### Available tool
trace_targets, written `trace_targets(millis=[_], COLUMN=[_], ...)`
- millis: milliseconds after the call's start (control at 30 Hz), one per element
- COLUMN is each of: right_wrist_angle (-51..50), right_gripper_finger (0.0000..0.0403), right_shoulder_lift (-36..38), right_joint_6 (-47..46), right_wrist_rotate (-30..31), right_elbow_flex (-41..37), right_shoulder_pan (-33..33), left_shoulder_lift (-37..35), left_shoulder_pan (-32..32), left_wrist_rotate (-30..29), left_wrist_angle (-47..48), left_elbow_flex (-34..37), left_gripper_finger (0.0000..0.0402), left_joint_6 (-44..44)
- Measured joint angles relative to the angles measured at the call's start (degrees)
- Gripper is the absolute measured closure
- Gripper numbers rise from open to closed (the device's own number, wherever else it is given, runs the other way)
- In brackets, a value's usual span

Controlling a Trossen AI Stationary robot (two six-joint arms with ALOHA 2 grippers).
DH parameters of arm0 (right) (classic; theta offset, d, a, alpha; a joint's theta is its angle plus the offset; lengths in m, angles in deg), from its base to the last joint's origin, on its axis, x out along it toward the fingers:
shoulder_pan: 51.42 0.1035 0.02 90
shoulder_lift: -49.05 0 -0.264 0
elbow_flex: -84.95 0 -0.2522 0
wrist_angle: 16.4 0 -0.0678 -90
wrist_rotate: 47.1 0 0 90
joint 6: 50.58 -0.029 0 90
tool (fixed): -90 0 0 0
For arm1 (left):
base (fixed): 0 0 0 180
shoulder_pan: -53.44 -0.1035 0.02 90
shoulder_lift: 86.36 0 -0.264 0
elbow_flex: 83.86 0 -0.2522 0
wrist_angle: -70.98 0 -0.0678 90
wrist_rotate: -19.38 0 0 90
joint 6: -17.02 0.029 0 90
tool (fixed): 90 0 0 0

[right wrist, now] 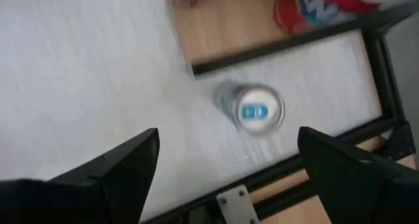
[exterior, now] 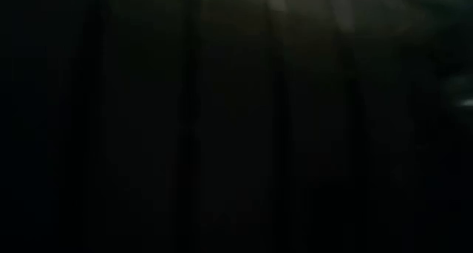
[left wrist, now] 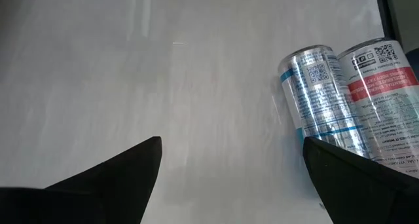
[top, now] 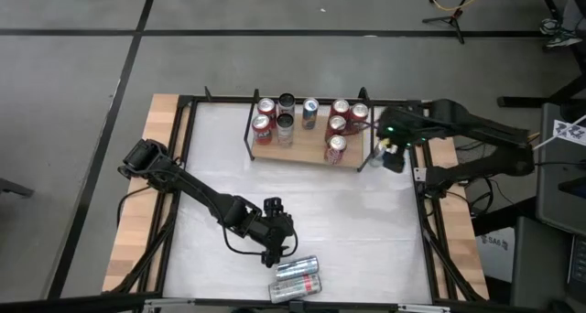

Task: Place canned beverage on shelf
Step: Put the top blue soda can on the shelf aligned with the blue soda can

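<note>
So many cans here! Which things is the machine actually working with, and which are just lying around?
Part of the job:
- shelf, already holding several upright cans
- two silver cans lying on their sides at the table's near edge
- upright can standing beside the shelf
- left gripper, open by the lying cans
- right gripper, open by the shelf's end

Just lying about:
- yellow cable on the floor

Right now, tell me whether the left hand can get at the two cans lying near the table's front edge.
Probably yes: the left hand is open just beside the two lying cans, with nothing between them.
</note>
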Motion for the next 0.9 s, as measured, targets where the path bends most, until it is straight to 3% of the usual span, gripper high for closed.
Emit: trace_targets(millis=[233,400,600,900], right_wrist_angle=[1.93,2.82,3.7,10.95], right_gripper_finger=[0.0049,0.0049,0.0049,0.0049], right_shoulder_lift=[9.77,12.33,12.35,12.27], right_joint_6=[2.13,3.04,18.42,33.3], right_wrist_rotate=[0.0,0.01,0.7,7.92], right_elbow_flex=[-10.07,-13.74,-16.33,-21.14], right_shoulder_pan=[-0.02,-0.02,-0.07,-0.07], left_shoulder_lift=[0.0,0.0,0.0,0.0], left_shoulder_pan=[0.0,0.0,-0.07,-0.07], left_wrist_rotate=[0.0,0.02,0.03,0.04], left_wrist_angle=[-0.17,-0.17,-0.16,-0.17], left_elbow_flex=[0.0,0.0,0.0,0.0], left_gripper_finger=[0.0038,0.0038,0.0038,0.0038], left_joint_6=[0.0,0.0,-0.04,-0.09])
